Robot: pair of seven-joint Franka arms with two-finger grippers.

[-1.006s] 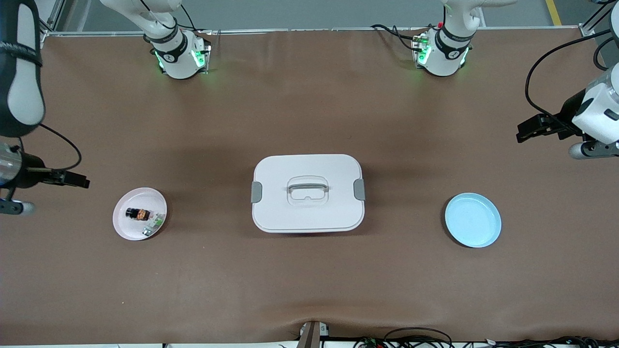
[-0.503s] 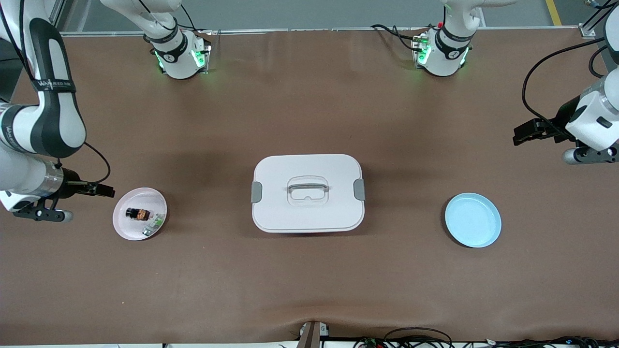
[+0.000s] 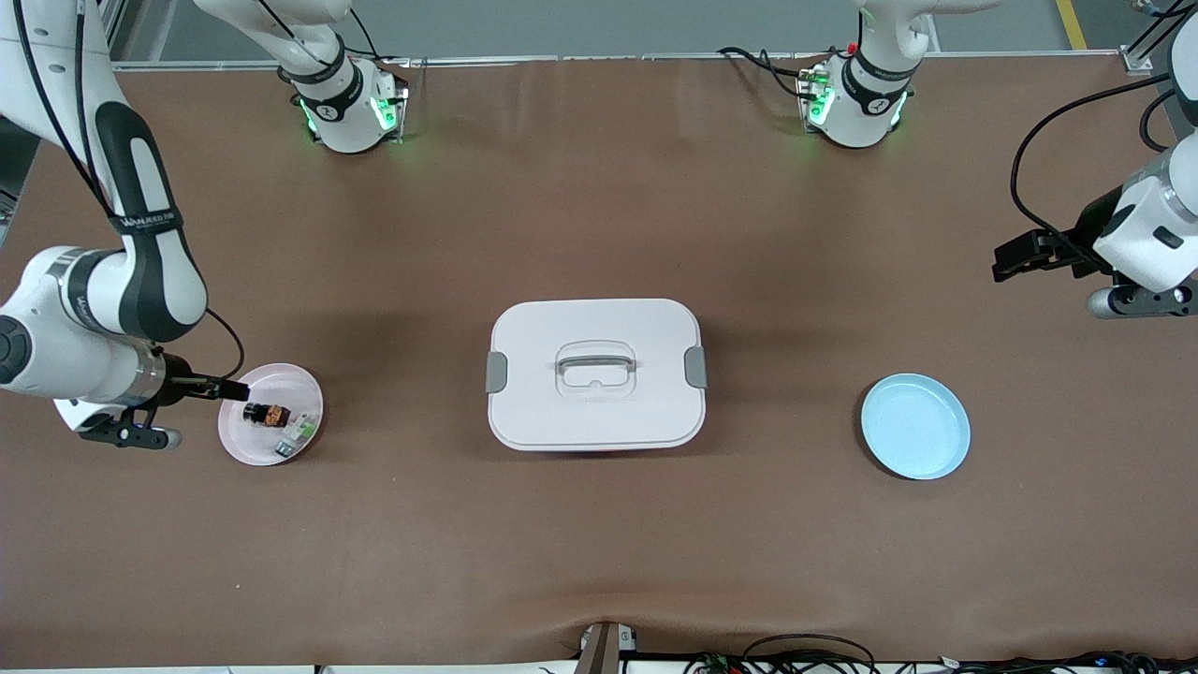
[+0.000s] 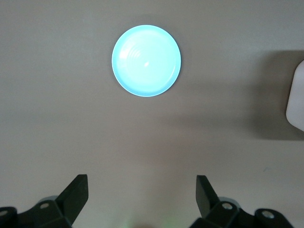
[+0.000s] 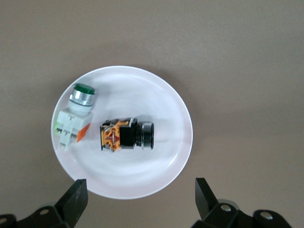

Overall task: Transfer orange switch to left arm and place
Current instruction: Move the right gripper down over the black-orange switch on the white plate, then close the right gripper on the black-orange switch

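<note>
Brown table [image 3: 599, 543]: orange switch [image 5: 126, 135] (plated) seemingly under right hand [image 5: 137, 202].

In the left wrist view the box [image 4: 296, 99] is cut off by the edge; the front view crops the left arm [image 3: 1146, 234].

White arms [image 3: 140, 271], black joint bands

**Brown table, three things on it**

The brown table [image 3: 599, 215] carries a white box [image 3: 595, 374] at its centre. At 9 o'clock from the box, toward the right arm's end, lies a pink plate [image 3: 245, 440]. At 3 o'clock, toward the left arm's end, lies a blue plate [image 3: 915, 426]. All stand well apart.
</note>
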